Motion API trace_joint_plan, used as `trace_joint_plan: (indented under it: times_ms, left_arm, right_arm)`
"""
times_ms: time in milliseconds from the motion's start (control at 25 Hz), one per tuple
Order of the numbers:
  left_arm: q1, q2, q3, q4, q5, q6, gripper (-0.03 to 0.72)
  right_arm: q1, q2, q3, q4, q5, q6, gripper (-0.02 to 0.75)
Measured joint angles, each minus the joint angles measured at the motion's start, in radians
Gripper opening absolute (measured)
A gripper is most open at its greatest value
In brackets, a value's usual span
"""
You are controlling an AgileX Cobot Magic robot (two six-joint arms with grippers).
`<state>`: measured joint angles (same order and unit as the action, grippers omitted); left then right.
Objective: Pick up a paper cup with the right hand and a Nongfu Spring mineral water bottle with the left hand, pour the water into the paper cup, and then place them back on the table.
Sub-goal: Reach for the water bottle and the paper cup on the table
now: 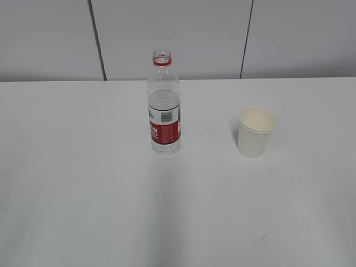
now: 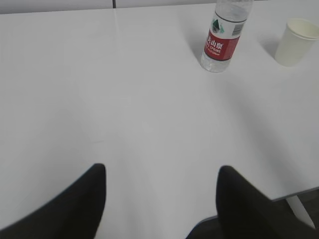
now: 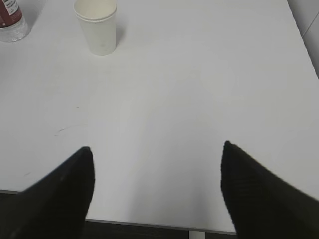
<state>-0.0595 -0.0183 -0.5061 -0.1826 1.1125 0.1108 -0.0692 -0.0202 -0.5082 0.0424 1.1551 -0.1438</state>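
- Leftmost, the left hand (image 2: 159, 199) waits well short of everything, its fingers (image 2: 84, 199) partly spread and empty over bare tabletop (image 1: 72, 183).
- Next, the Nongfu Spring mineral water bottle (image 1: 164, 105) stands upright and uncapped near the middle, the water (image 1: 163, 100) reaching roughly two-thirds up. Likely weighty, smooth, squeezable; grip the labelled lower body gently.
- Right of it, well apart, the paper cup (image 1: 255, 132) stands upright, seemingly empty. Light and crushable; take it mid-wall, softly.
- Rightmost, the right hand (image 3: 157, 194) hangs back, fingers (image 3: 249, 194) wide open, holding nothing.
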Motion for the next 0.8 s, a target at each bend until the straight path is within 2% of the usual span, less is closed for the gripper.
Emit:
trace_joint_plan:
  times_ms: [800]
  left_arm:
    - [0.000,0.000,0.000,0.000,0.000,0.000,0.436]
  right_arm:
    - [0.000,0.000,0.000,0.000,0.000,0.000,0.590]
